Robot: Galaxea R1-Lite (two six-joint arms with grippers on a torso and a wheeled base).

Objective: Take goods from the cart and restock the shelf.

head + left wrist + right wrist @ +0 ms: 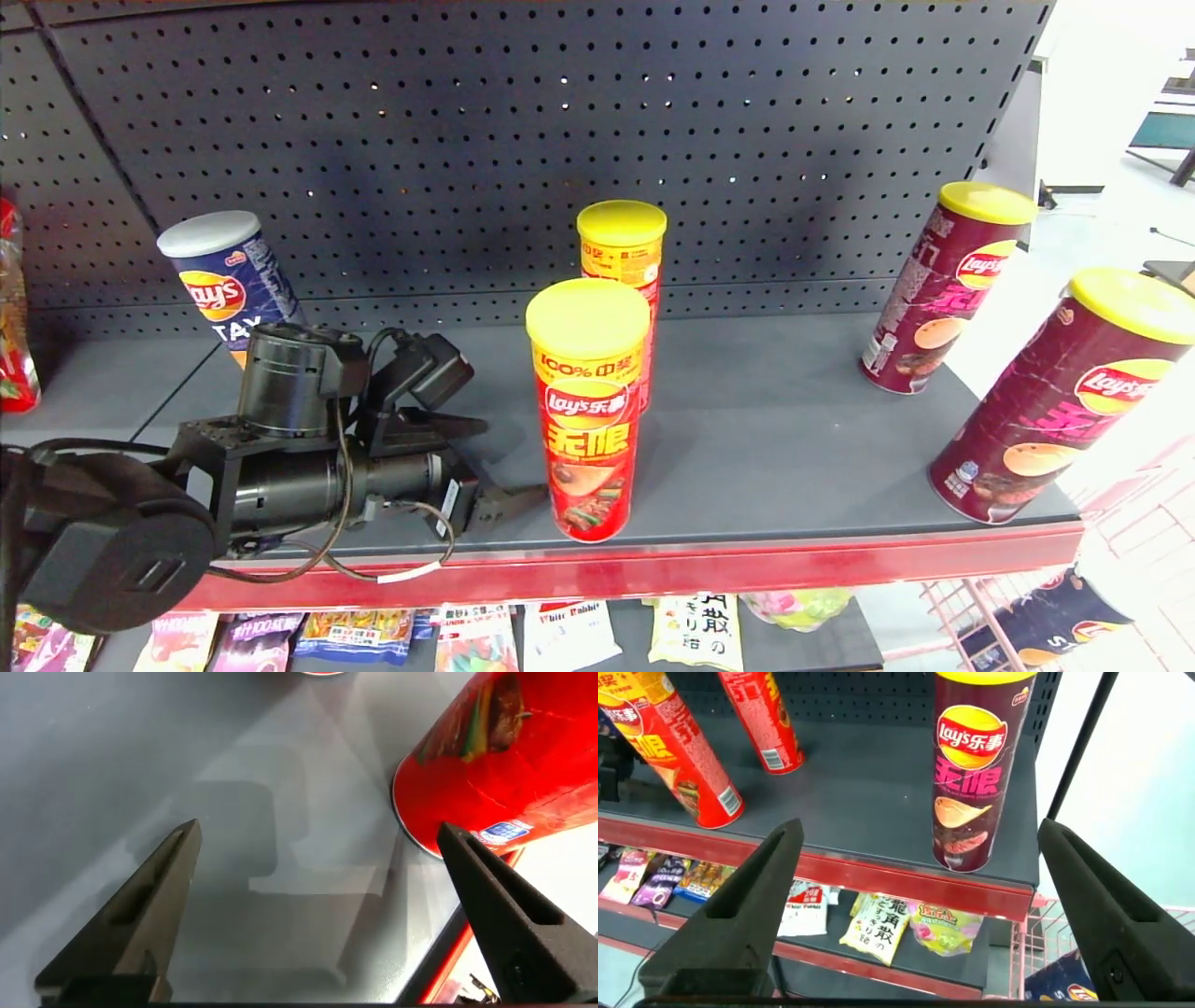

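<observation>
A red chip can [588, 411] with a yellow lid stands near the front edge of the grey shelf [766, 439]. My left gripper [504, 462] lies just left of that can, open and empty, low over the shelf. In the left wrist view the left gripper [320, 831] frames bare shelf, with the red can's base [495, 756] beside one finger. My right gripper [922, 826] hangs open and empty in front of the shelf's red edge, facing a maroon can [976, 775]. A dark blue can [1055, 621] lies in the pink wire cart [980, 616] at lower right.
A second red can [623, 271] stands behind the first. A blue can [229, 280] stands at the back left, and two maroon cans [943, 289] [1055, 401] stand at the right end. Snack packets [467, 639] fill the lower shelf. Pegboard backs the shelf.
</observation>
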